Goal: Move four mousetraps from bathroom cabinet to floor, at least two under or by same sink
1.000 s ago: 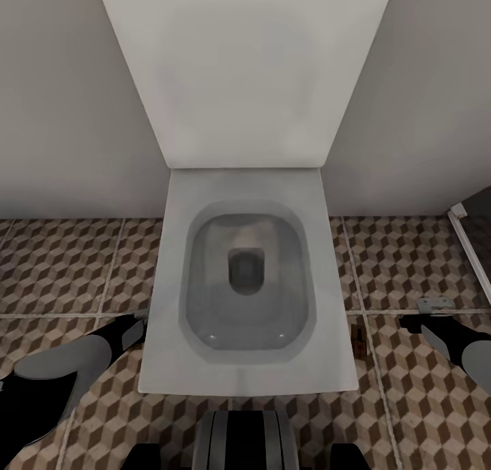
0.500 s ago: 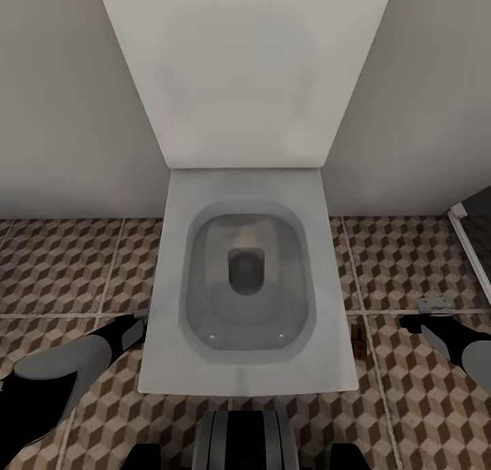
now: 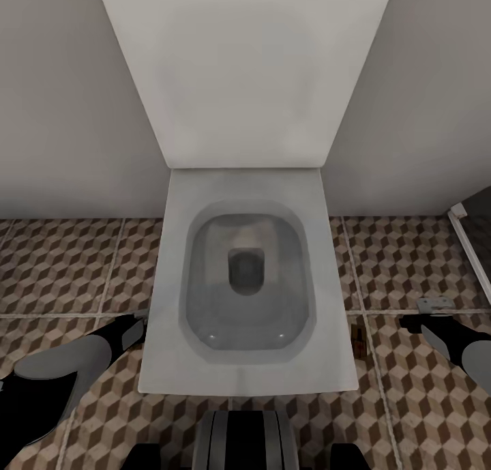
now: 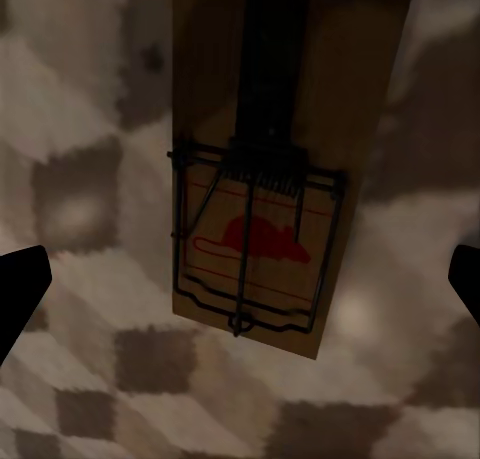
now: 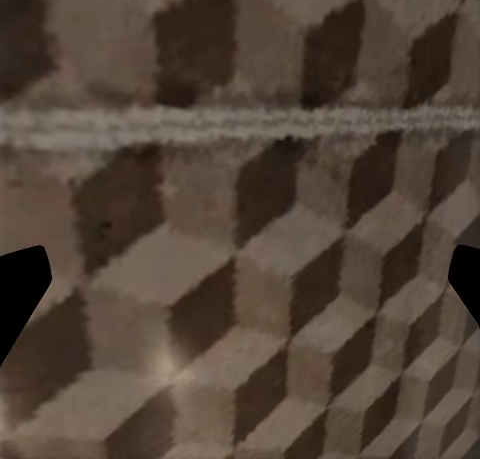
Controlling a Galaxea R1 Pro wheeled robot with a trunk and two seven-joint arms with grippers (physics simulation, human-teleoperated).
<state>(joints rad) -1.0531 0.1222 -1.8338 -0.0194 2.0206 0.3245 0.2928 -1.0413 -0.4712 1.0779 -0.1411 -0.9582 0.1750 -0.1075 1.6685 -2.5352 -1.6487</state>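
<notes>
One mousetrap (image 4: 260, 179) is lying flat on the bathroom floor (image 4: 80, 209) under the left gripper (image 4: 240, 279), whose jaws are spread wide and gripping nothing, presumably parked there as a floor drop. Right gripper (image 5: 240, 279) is also hanging released over bare tile. Toilet (image 3: 247, 279) bowl at 12 o'clock is holding only water; a second small brown piece (image 3: 358, 338), maybe another trap, is sitting by its 3 o'clock edge.

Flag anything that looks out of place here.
A mousetrap lies flat on the tiled floor below the open left gripper. Another small brown object, probably a mousetrap, sits beside the toilet.
</notes>
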